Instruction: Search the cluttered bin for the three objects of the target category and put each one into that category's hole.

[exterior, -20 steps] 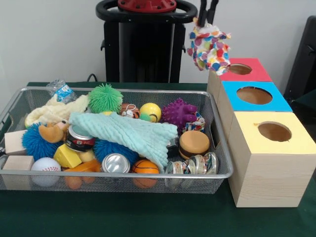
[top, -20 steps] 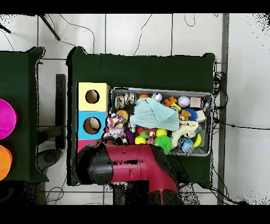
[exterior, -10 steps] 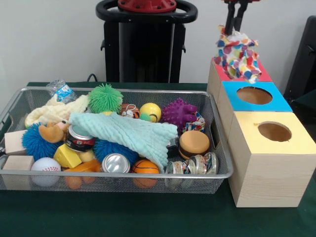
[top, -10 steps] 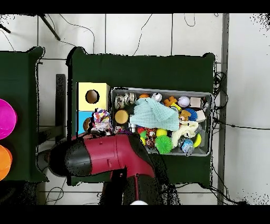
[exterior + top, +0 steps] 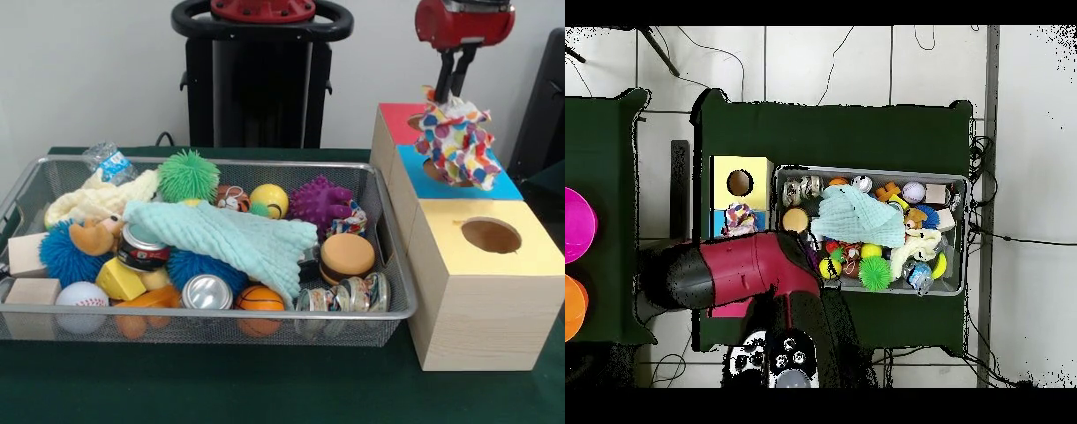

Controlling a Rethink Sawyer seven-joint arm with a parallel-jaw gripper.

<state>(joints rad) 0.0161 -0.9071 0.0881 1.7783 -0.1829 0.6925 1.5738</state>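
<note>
- Front view: the multicoloured cloth (image 5: 457, 143) is clamped in the claw (image 5: 452, 88) and has been carried from the red box to above the blue box's hole (image 5: 434, 170); the claw is still moving.
- Overhead view: the cloth (image 5: 741, 217) is seen over the blue box (image 5: 717, 219), clear of the wire bin (image 5: 957, 182).

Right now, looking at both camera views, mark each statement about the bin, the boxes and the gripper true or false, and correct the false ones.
1. The gripper holds a multicoloured spotted cloth. True.
2. The cloth hangs over the yellow-topped box. False: it hangs over the blue-topped box, hiding most of its hole.
3. A mint-green cloth lies draped over other items in the wire bin. True.
4. The wire bin is empty. False: it is full of balls, cans, blocks and toys.
5. The yellow-topped box's hole is open and uncovered. True.
6. The toy hamburger sits on top of the red-topped box. False: it lies in the bin, at the end nearest the boxes.
</note>
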